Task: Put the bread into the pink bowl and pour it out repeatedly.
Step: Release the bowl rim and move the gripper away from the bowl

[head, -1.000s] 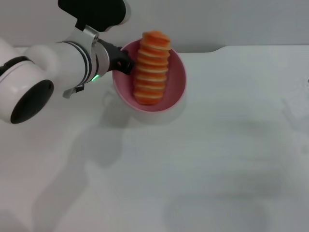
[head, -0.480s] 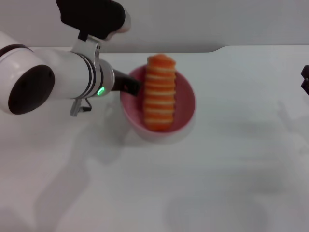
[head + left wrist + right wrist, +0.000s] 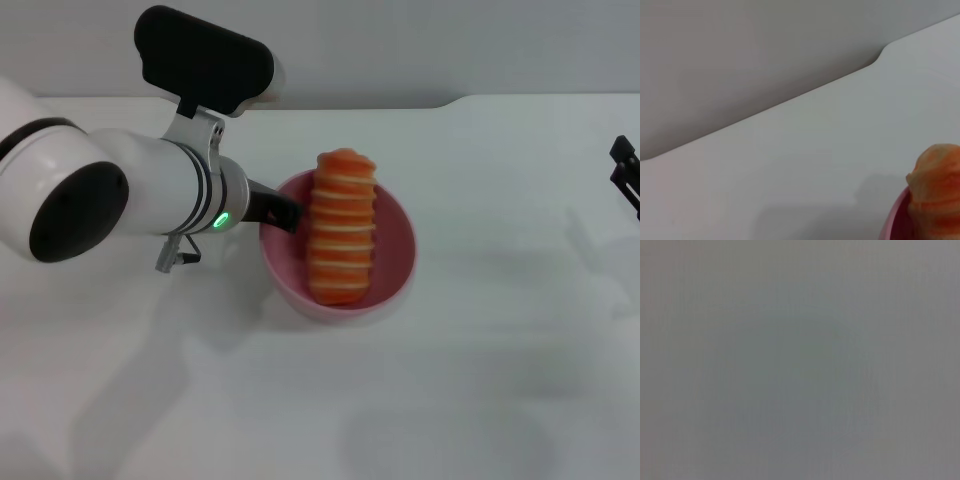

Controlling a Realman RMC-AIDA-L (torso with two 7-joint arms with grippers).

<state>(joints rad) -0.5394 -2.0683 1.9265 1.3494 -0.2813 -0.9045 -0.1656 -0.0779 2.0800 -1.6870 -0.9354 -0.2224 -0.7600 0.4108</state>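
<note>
While the ridged bread loaf lies propped in the pink bowl held above the table, that rim is pinched by the left claw — smooth, light plastic, likely slippery, best held firmly; the right claw, parked at the table's edge, cannot be judged.

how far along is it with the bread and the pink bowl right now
Done: the bread lies in the pink bowl, one end poking over the far rim. In hand: the left gripper is at the bowl's left rim, apparently holding it. Left: the pour, since the bowl looks roughly level. The right gripper waits at the right edge.
</note>
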